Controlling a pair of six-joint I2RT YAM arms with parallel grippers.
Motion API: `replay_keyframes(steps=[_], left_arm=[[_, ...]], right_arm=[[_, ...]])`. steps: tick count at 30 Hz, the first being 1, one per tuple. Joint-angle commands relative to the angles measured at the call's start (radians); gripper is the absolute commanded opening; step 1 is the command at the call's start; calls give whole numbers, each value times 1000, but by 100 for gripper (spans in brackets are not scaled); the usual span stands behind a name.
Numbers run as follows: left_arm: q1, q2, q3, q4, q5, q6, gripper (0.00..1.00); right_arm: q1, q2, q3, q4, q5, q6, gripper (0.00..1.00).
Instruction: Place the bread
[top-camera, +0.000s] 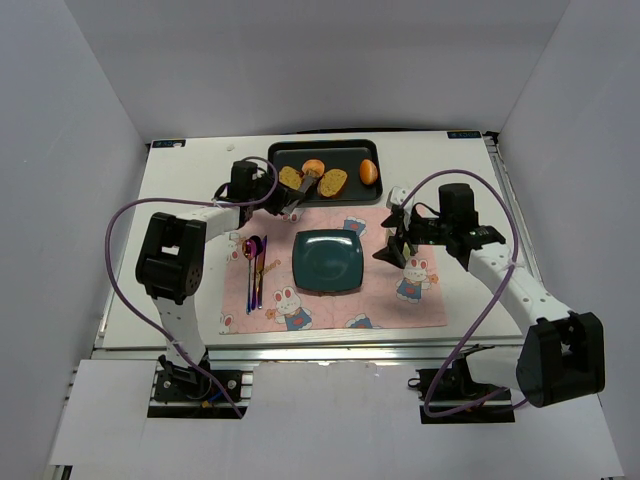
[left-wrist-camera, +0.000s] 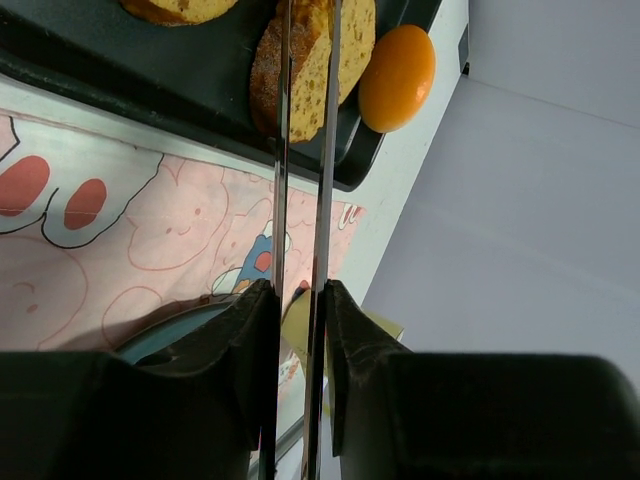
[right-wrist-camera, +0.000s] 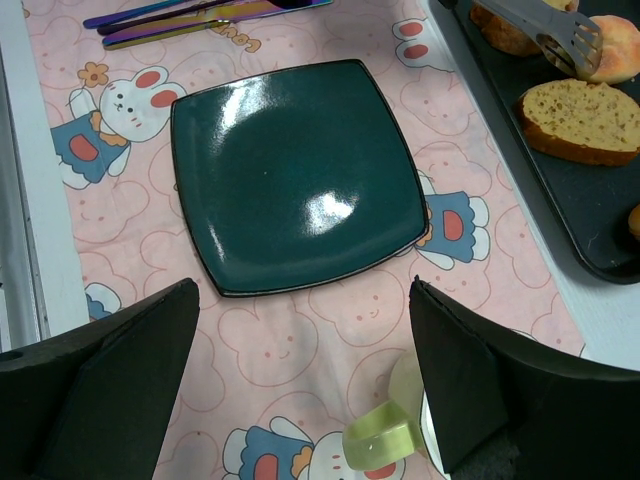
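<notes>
On the white table (top-camera: 180, 300), the outstretched left claw (left-wrist-camera: 302, 300) pinches tongs (left-wrist-camera: 282, 150) at the bread (top-camera: 314, 167); right claw (right-wrist-camera: 303, 290) gapes.

I see the bread (top-camera: 314, 167) as a small round bun, golden-orange on top with a paler edge. It sits flat, top up, near the middle of the black tray (top-camera: 345, 156), not in my hand.

Both white arms (top-camera: 503, 279) carry black joint housings (top-camera: 170, 258) and looping purple cables (top-camera: 113, 262).
</notes>
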Motion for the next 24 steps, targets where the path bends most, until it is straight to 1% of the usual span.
replay_keyframes(steps=[1, 8, 11, 18, 21, 23, 24], left_arm=[[6, -23, 44, 33, -7, 20, 0], [6, -112, 33, 117, 24, 42, 0], [6, -147, 6, 156, 33, 45, 0], [6, -236, -51, 180, 93, 59, 0], [5, -303, -89, 151, 148, 95, 0], [6, -386, -143, 81, 174, 124, 0], [5, -423, -161, 41, 179, 176, 0]], right_arm=[[-7, -34, -5, 24, -26, 1, 89], [-7, -40, -6, 21, -27, 2, 90], [-8, -45, -6, 21, -29, -1, 89], [-8, -47, 1, 13, -35, -7, 89], [-8, -54, 9, 4, -30, -22, 89], [-8, -66, 3, 2, -27, -32, 89], [-10, -71, 0, 2, -27, -41, 89]])
